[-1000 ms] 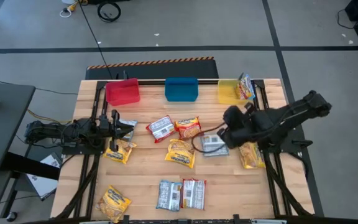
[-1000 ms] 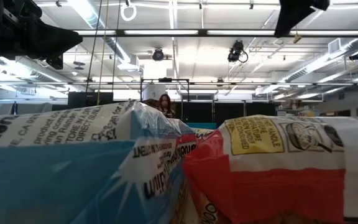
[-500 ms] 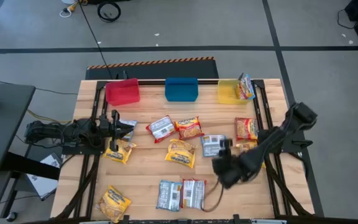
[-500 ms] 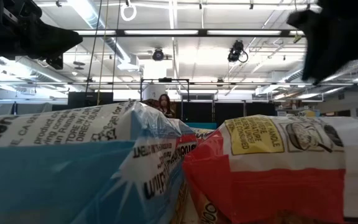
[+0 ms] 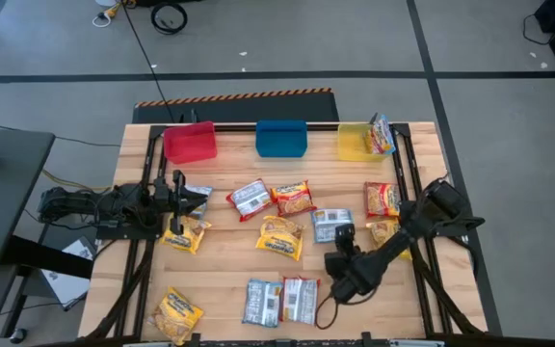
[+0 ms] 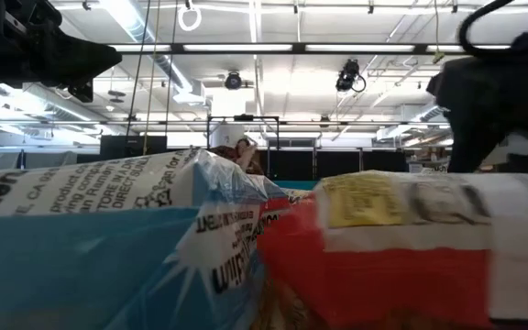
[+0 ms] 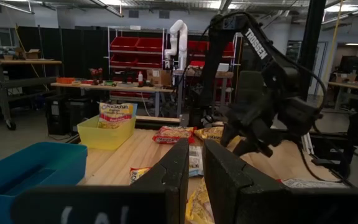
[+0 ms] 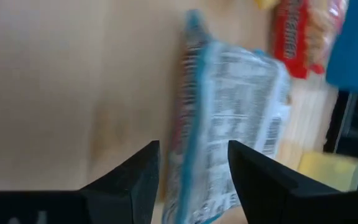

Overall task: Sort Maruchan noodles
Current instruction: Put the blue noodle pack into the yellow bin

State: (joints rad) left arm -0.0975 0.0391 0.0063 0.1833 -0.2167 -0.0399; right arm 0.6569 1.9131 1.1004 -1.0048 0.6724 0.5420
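Dark right hand (image 5: 340, 275) fingers apart, empty, low beside red packet (image 5: 300, 299); left hand (image 5: 183, 193) narrowly parted, empty.

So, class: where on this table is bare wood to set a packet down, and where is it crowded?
Bare: between the red bin and blue bin; also left of the blue-silver packet. Crowded: mid-table around the yellow packet.

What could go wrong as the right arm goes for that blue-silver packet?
1. The right gripper is open over the blue-silver packet, which lies flat and off to one side of the gap. The fingers may push it rather than pinch it.
2. If pushed, it could slide into the yellow-orange packet lying close by.
3. The arm's cable loops low beside the red packet and might drag it.
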